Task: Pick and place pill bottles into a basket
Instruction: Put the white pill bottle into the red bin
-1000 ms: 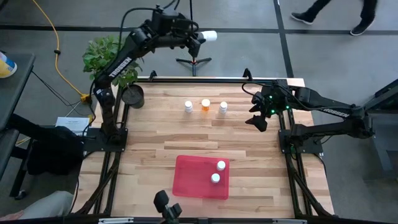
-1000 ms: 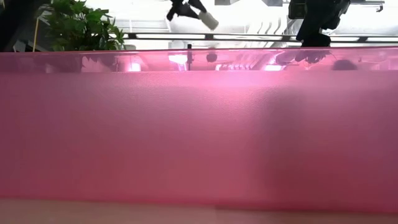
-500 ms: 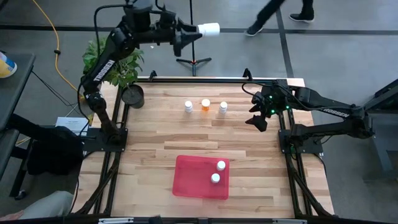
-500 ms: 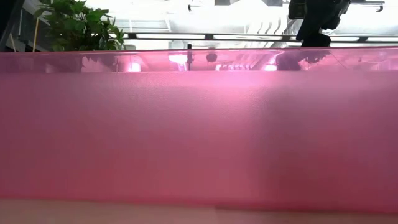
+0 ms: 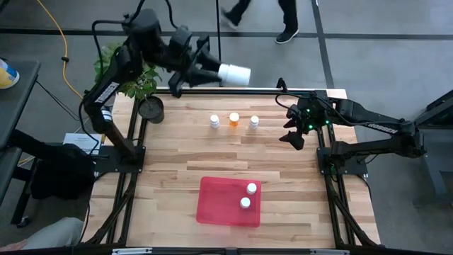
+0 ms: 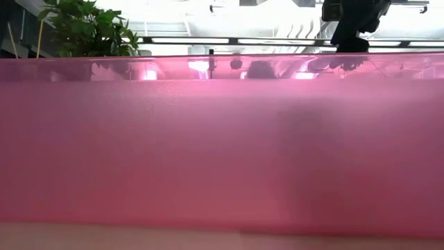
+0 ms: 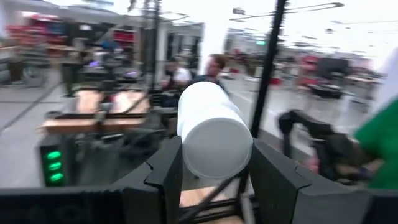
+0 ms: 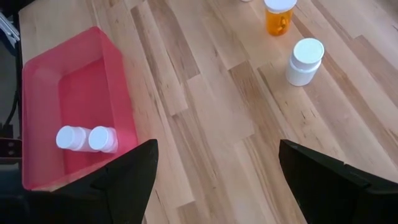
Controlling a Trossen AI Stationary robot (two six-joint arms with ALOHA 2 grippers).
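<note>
High view: left hand (image 5: pixel 216 72) raised above the table's (image 5: pixel 177 152) far edge, pinching a white bottle (image 5: pixel 235 74); three bottles (image 5: pixel 233 120) standing mid-table, two bottles (image 5: pixel 248 195) inside the basket (image 5: pixel 216 205).

Right wrist view: right hand (image 8: pixel 217 168) spread wide, holding nothing, above bare table.

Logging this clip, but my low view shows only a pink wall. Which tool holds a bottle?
Observer: The left tool grips a white plastic pill bottle, raised above the table's far edge.
Operator: Anything in the basket?
Observer: A pair of white bottles sits in the shallow red-pink plastic basket.
Operator: What's left out?
Observer: Two white bottles flank an orange bottle in a row on the wooden table, near the open right tool.
</note>
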